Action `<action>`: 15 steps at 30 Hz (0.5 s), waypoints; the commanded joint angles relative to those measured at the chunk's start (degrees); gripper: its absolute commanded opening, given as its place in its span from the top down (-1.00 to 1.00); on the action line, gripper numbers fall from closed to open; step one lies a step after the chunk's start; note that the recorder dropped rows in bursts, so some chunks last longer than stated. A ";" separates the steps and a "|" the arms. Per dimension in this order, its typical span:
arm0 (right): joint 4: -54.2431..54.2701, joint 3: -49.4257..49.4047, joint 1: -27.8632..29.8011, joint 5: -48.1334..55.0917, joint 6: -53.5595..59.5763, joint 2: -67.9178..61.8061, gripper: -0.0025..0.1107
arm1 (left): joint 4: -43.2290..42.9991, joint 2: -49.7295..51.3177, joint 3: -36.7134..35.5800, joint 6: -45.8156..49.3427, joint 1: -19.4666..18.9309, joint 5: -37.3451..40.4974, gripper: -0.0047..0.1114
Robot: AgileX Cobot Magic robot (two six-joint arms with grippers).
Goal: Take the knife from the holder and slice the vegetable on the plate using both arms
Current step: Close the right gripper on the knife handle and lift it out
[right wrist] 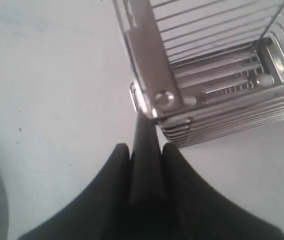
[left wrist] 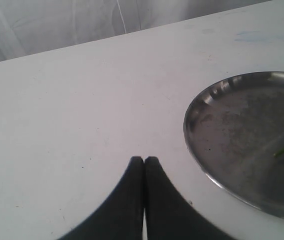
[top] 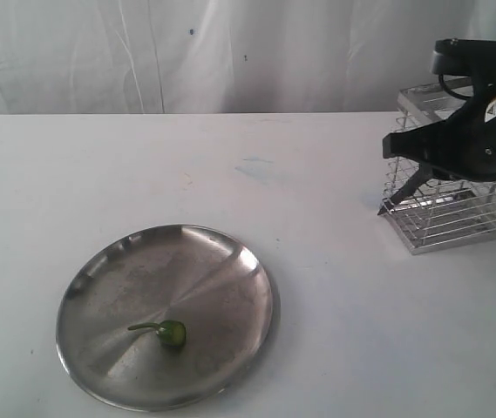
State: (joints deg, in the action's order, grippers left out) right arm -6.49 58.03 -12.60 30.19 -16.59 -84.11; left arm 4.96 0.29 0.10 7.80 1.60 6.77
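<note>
Knife (right wrist: pixel 144 167) sits between the fingers of the right claw (right wrist: pixel 145 147), which is clenched on its dark handle end with no gap showing either side. Blade points forward and slants down toward the desk (top: pixel 335 287); the tip is at a base corner of the holder (right wrist: pixel 211 60), outside the wire grid, touching it or just beside it, cannot tell which. First risk: if the arm swings off sideways with the tip that close, the point could catch a wire or the corner, drag or tip the light basket, or twist the knife in the grip. Second risk: the handle is slim and smooth and pinched at one spot, so the blade may swivel once it meets resistance. Vegetable (top: pixel 167 332), a small green chili with a curved stem, lies loose on the near part of the plate (top: pixel 186 270), well apart from the holder. It looks rounded and the steel looks slick, so under a blade it likely rolls or skids, and the shallow dish may slide too. Left claw (left wrist: pixel 144 159) hangs over bare desk just beside the plate rim, clamped tight on nothing; it must spread before it can pin the chili. Both arms converging on so small a target risks blade against finger.
</note>
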 commanded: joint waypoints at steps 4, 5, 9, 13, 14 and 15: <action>-0.99 0.21 -0.08 -0.10 -0.15 0.98 0.96 | 0.51 -0.29 -0.10 -0.03 0.21 -0.25 0.92; -1.09 0.21 -0.08 0.00 -0.15 1.37 0.96 | 0.51 -0.29 -0.10 -0.03 0.21 -0.25 0.92; -1.09 0.21 -0.08 0.67 -0.15 4.30 0.96 | 0.51 -0.29 -0.10 -0.03 0.21 -0.25 0.92; -1.09 0.21 -0.08 5.39 2.07 7.25 0.96 | 0.51 -0.29 -0.10 -0.03 0.21 -0.25 0.92; -1.09 0.21 -0.08 7.32 3.08 7.88 0.96 | 0.51 -0.29 -0.10 -0.03 0.21 -0.25 0.92; -1.09 0.21 -0.08 8.82 4.00 8.28 0.96 | 0.51 -0.29 -0.10 -0.03 0.21 -0.25 0.92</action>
State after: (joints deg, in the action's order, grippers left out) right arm -6.76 58.03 -12.60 35.04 -15.25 -77.63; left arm 4.96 0.29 0.10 7.80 1.60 6.77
